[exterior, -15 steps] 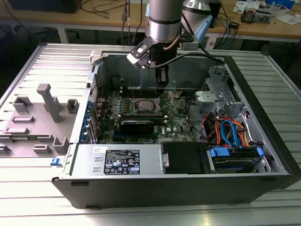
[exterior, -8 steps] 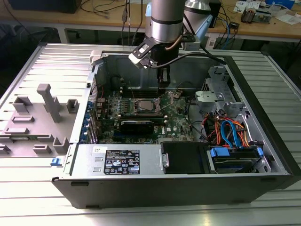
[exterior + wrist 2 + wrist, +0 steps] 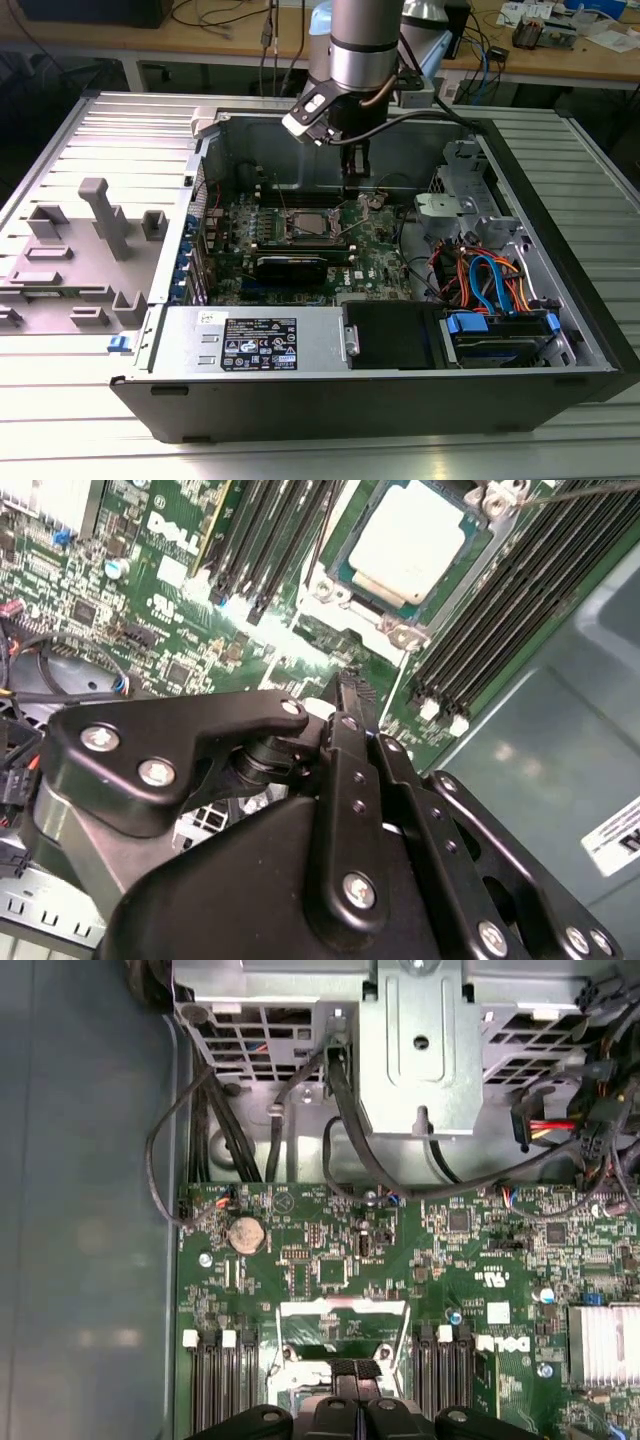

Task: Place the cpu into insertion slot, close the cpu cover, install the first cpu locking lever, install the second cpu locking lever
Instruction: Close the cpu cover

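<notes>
You are holding the black two-fingered gripper [image 3: 352, 692] pinched narrow, with nothing showing between its fingers and its tips just beside the small square silver-rimmed insertion slot [image 3: 310, 226]. The flat square silver-topped cpu [image 3: 415, 540] is lying inside that slot, and the thin silver metal cpu cover [image 3: 340, 598] seems to be standing open beside it. A thin wire lever [image 3: 580, 492] is standing free at the slot's edge away from the gripper, so locking looks undone. Be pressing slowly and squarely, with the tips off the chip.
</notes>
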Controlling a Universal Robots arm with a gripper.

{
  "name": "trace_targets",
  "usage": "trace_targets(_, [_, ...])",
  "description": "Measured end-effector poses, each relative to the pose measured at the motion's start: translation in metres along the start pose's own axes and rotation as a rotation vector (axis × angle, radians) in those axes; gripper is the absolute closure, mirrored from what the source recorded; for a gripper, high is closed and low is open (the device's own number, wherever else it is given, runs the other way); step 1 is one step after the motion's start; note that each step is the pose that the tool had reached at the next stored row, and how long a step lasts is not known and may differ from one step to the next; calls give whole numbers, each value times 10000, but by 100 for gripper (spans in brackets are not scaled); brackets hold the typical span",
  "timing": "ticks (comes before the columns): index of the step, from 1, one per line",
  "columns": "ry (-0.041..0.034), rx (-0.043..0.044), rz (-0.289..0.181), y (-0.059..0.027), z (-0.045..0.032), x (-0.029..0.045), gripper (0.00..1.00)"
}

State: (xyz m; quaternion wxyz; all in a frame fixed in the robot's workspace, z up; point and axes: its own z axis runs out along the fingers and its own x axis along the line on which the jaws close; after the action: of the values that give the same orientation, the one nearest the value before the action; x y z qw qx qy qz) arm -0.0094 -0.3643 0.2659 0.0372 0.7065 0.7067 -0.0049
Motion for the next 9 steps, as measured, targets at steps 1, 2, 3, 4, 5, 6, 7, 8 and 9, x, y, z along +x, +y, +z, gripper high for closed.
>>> trace_targets(1, [0, 0, 2, 22, 1, 0, 89])
trace_targets(2, [0, 0, 2, 67, 3, 2, 89])
trace_targets(3, [-1, 0, 1, 100, 4, 2, 89])
trace_targets(4, [-2, 1, 0, 122, 5, 2, 89])
trace_targets(5, [-2, 1, 1, 136, 6, 3, 89])
trace_targets(6, [-1, 1, 2, 154, 7, 3, 89])
trace_targets(7, [-2, 1, 1, 174, 8, 3, 89])
trace_targets(8, [-3, 1, 1, 187, 8, 3, 89])
trace_targets(9, [-1, 0, 1, 206, 9, 3, 89])
